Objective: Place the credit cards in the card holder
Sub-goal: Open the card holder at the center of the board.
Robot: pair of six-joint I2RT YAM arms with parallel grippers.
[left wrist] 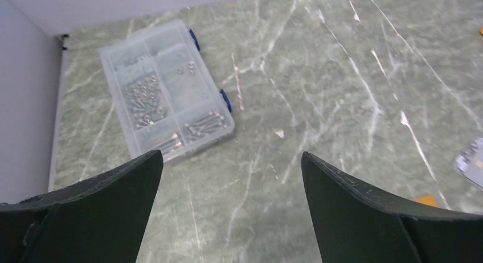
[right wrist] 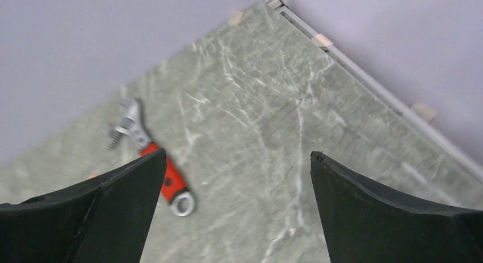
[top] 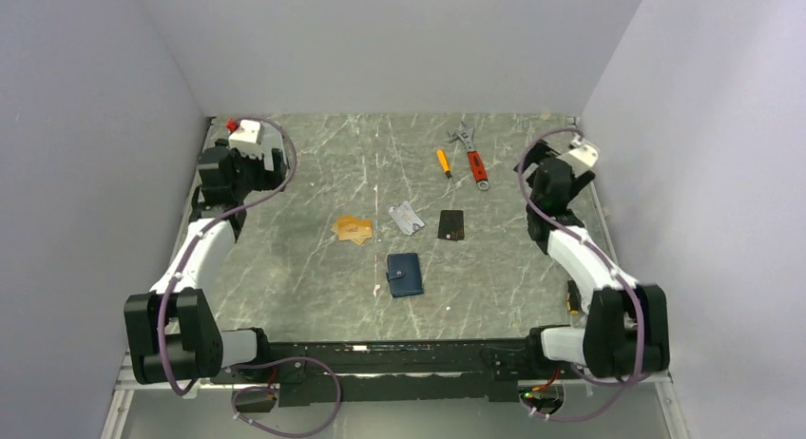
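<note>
- Top view: the left gripper (top: 233, 168) and right gripper (top: 551, 178) hang far back at opposite sides of the table (top: 314, 173). Neither holds anything.
- The wallet (top: 405, 274) lies shut between them, nearer the bases than either gripper. The orange cards (top: 353, 229), silver card (top: 407, 219) and black card (top: 451, 224) lie in a row just beyond it.
- The wallet probably has to be opened first. One gripper could pin it while the other lifts the snap tab. A flat card is best nudged up by one edge, not pinched from above.
- A wrench (top: 472, 154) and screwdriver (top: 443, 162) lie just left of the right gripper.
- Left wrist view: the fingers (left wrist: 114, 194) stand wide apart over bare table. A box (left wrist: 165, 98) of screws lies ahead-left. Only corners of the silver and orange cards show, cut off at the right edge. The wallet is out of frame.
- Right wrist view: the jaws are spread wide and empty. The wrench is partly hidden behind the left finger, and there are no cards or wallet in sight.
</note>
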